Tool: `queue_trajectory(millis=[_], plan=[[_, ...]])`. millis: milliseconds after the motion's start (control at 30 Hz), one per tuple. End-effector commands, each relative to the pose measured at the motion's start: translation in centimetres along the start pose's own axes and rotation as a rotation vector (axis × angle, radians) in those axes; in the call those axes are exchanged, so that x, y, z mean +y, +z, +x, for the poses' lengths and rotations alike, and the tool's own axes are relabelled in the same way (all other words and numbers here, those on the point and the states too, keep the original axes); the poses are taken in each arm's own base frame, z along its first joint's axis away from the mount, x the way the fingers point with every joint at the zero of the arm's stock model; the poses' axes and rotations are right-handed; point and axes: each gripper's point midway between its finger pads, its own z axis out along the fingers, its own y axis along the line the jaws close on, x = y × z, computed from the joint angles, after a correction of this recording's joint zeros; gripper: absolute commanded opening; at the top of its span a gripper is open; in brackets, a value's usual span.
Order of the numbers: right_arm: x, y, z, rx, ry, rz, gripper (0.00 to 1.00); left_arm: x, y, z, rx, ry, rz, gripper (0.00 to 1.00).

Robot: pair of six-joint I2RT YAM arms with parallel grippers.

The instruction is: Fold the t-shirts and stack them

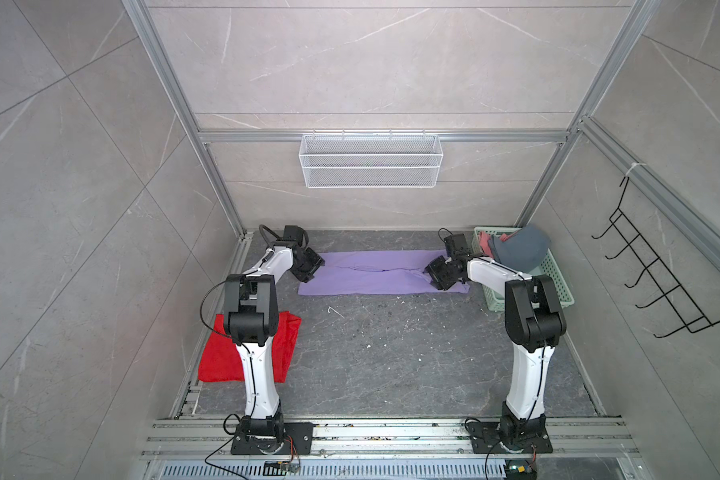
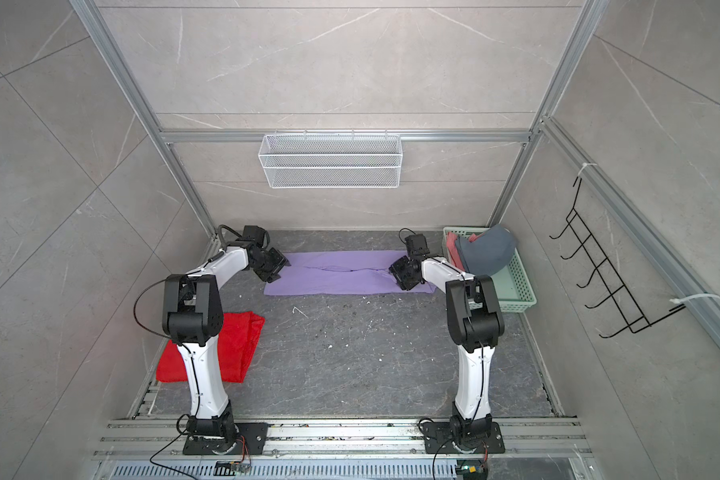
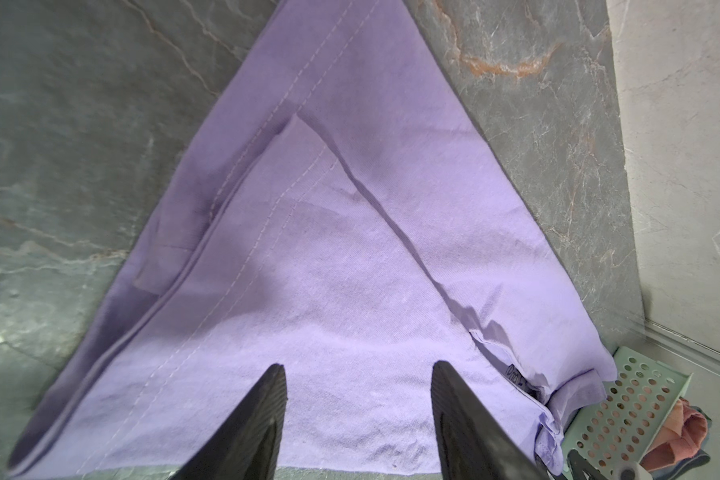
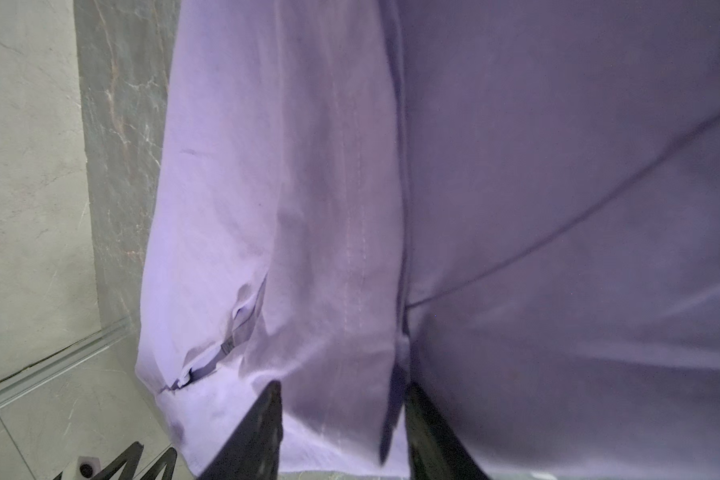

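Lilac shirt (image 1: 375,272) lies far-centre as a long left-to-right strip, sides already in, so I judge the end-over-end fold is the step in hand. My left claw (image 3: 358,365) sits over its left end, released, jaws apart with nothing between; my right claw (image 4: 344,386) is on the right end, jaws also apart, straddling a fold edge, no pinch that I can see. Next calls for clamping all layers at one end and carrying it across without skew, then onto the folded red shirt (image 1: 285,332) near left; slate-blue cap (image 1: 520,249) and pink shirt (image 1: 484,243) wait in the green basket (image 1: 558,286) far right.
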Motion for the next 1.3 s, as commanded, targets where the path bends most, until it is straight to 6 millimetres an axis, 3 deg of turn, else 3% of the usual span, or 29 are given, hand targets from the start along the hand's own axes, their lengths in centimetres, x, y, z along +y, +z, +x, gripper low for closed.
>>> queue_trajectory(millis=[0, 67, 133, 267, 367, 433, 500, 533, 733, 867, 1000, 1167, 1267], plan=[[0.6, 0.6, -0.5, -0.007, 0.002, 0.011, 0.41, -1.7, -2.1, -0.6, -0.03, 0.012, 0.049, 0.59], [1.1, 0.7, -0.8, -0.012, -0.01, 0.01, 0.24, -1.7, -2.1, -0.6, -0.03, 0.011, 0.049, 0.59], [2.0, 0.5, -1.3, -0.026, -0.034, 0.001, 0.12, -1.6, -2.0, -0.5, -0.027, 0.01, 0.045, 0.59], [3.9, 0.5, -2.3, -0.045, -0.099, 0.006, 0.07, -1.5, -1.9, -0.6, -0.03, 0.017, 0.041, 0.59], [5.6, 1.6, -2.8, -0.033, -0.172, 0.004, 0.07, -1.4, -1.6, -0.5, -0.018, 0.02, 0.037, 0.59], [7.1, 2.8, -2.6, 0.01, -0.217, -0.028, 0.14, -1.4, -1.3, -0.4, -0.008, 0.026, 0.036, 0.59], [8.3, 3.5, -2.4, 0.057, -0.276, -0.049, 0.41, -1.3, -1.3, -0.3, 0.005, 0.042, 0.026, 0.59], [8.7, 3.4, -2.5, 0.059, -0.314, -0.037, 0.47, -1.2, -1.3, -0.3, 0.008, 0.05, 0.021, 0.59], [9.9, 0.2, -4.0, -0.058, -0.476, 0.009, 0.54, -1.9, -1.5, -0.4, 0.014, 0.08, 0.042, 0.59], [9.2, -1.5, -3.5, -0.086, -0.47, 0.023, 0.55, -3.4, -1.5, -0.6, 0.007, 0.106, 0.067, 0.59], [6.5, -2.1, -2.7, -0.101, -0.367, 0.056, 0.55, -5.9, -0.6, -0.4, 0.018, 0.161, 0.098, 0.59], [4.0, -1.2, -2.0, -0.105, -0.277, 0.059, 0.56, -8.2, 1.9, -0.7, 0.01, 0.218, 0.125, 0.59], [3.3, 0.1, -2.3, -0.104, -0.256, 0.067, 0.56, -8.0, 4.3, -1.2, 0.011, 0.202, 0.126, 0.59]])
